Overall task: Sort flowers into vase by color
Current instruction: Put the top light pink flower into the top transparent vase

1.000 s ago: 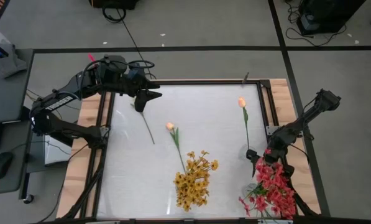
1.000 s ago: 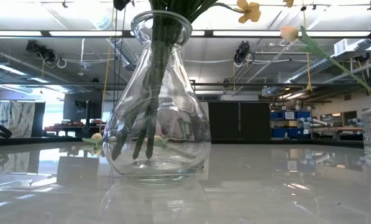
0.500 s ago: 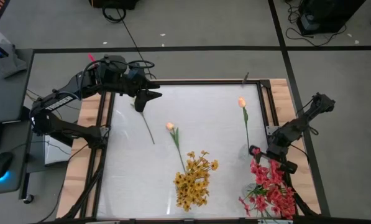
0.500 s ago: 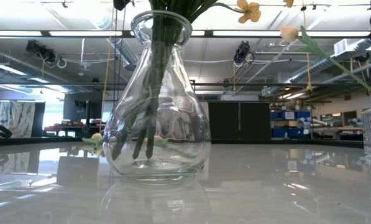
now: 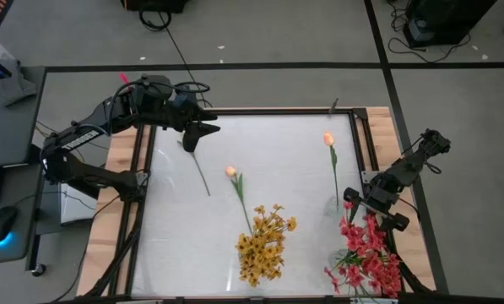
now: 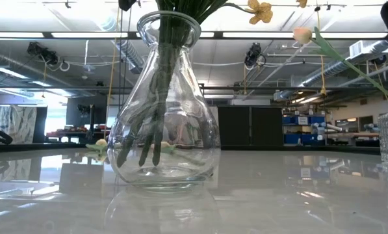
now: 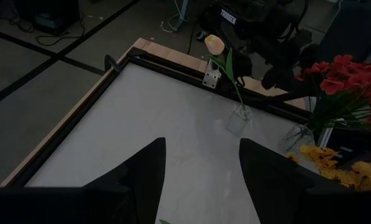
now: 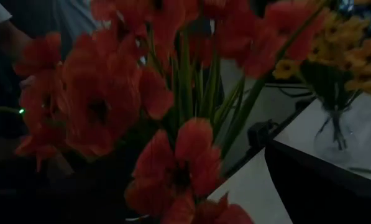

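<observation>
Three groups of flowers are already upright in glass on the white bench (image 5: 285, 160): the red-pink cluster (image 5: 371, 256) at the right near corner, the yellow-orange cluster (image 5: 264, 243) in a big-bellied vase (image 6: 163, 114) at the near middle, and one peach bud toward the right edge; another peach bud lies flat near the centre. One loose green stem (image 5: 201, 175) lies flat on the bench, its long axis running from under the left gripper (image 5: 203, 131) slantwise toward the middle. That gripper hovers over the stem's far end with its fingers (image 7: 149, 168) half open and nothing between them, so it is by far the nearer arm; a drop straight down looks like the move. The right gripper (image 5: 371, 213) sits just beside the red-pink blooms, fingers fully parted and empty, well apart from the loose stem
</observation>
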